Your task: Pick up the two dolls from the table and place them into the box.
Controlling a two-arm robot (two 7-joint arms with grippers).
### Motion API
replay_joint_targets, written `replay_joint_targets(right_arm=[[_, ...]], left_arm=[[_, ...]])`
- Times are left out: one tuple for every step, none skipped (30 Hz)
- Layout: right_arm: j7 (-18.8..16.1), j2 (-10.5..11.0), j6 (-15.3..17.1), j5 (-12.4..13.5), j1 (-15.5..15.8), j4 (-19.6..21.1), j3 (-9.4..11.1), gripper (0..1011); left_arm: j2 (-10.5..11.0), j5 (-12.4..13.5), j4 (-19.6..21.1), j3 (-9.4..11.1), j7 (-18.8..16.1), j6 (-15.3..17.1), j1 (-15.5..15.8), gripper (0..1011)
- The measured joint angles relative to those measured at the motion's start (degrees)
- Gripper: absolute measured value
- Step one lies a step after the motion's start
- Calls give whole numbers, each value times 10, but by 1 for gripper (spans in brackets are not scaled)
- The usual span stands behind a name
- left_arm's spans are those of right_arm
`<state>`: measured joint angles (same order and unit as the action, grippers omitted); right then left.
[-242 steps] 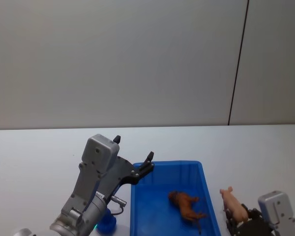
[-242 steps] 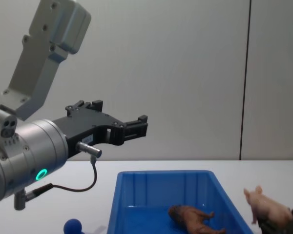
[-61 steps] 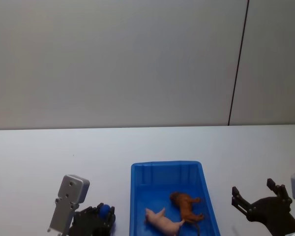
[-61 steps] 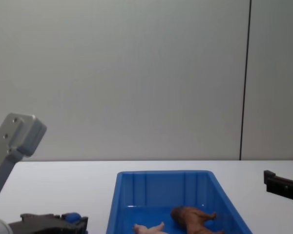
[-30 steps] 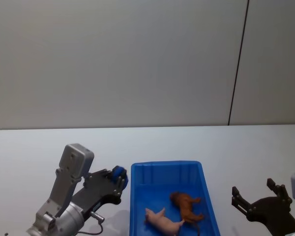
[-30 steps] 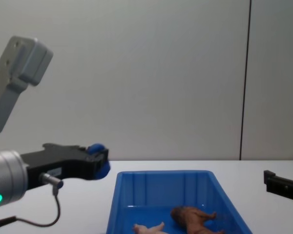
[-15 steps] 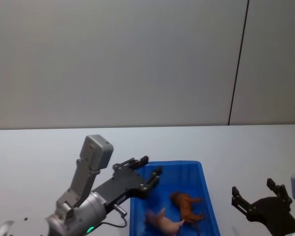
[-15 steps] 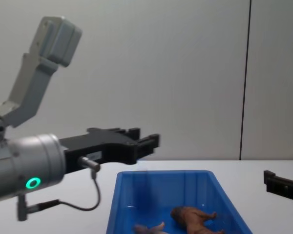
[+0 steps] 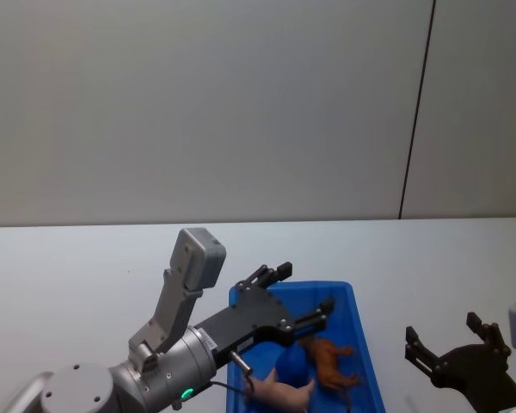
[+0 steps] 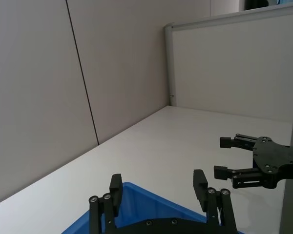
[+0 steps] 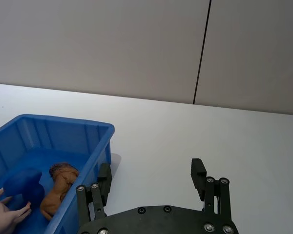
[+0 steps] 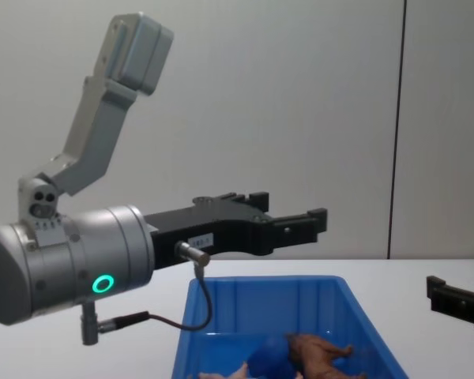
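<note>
Where my left claw (image 9: 303,288) hangs: above the box's far left part, clear of everything below, fingers spread and holding nothing; from the chest view it (image 12: 292,209) reaches out level over the far rim.
Right claw (image 9: 443,331): near me, off the box's right side, above bare worktop, fingers spread, empty.
Box (image 9: 366,344): blue bin on the worktop between my two arms, its long side running away from me; both dolls lie inside, plus a blue rounded lump (image 11: 22,185).
Pink doll (image 9: 279,394): on its side at the box's near end, long axis across the box; I cannot tell which end is the head.
Blue lump, placing: just beyond the pink doll, beside the brown one's left flank.
Brown doll (image 9: 327,361): on its side in the right half, long axis roughly along the box, head toward the far end, legs out toward the right wall.
Worktop (image 9: 69,275): plain white, stretching back past the box.
Backdrop: grey wall (image 9: 241,112) with one dark upright seam.
</note>
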<state>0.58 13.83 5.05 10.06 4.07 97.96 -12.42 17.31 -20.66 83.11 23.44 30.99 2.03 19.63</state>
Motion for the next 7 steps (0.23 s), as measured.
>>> replay_joint_targets(right_arm=[[0, 0, 0, 0, 0, 0, 0, 1001], [0, 0, 0, 0, 0, 0, 0, 1001], [0, 0, 0, 0, 0, 0, 0, 1001], [0, 0, 0, 0, 0, 0, 0, 1001], [0, 0, 0, 0, 0, 0, 0, 1001], [0, 0, 0, 0, 0, 0, 0, 1001], [0, 0, 0, 0, 0, 0, 0, 1001]], left_arm=[[-1, 0, -1, 0, 2, 0, 1, 910], [-2, 0, -2, 1, 3, -1, 2, 946], [-3, -1, -3, 1, 6, -2, 3, 977], [-4, -1, -4, 2, 8, -2, 4, 977], [-5, -1, -5, 2, 9, -2, 5, 1001], [-5, -1, -6, 2, 10, -2, 5, 1001], [-6, -2, -7, 3, 12, -3, 6, 1001]])
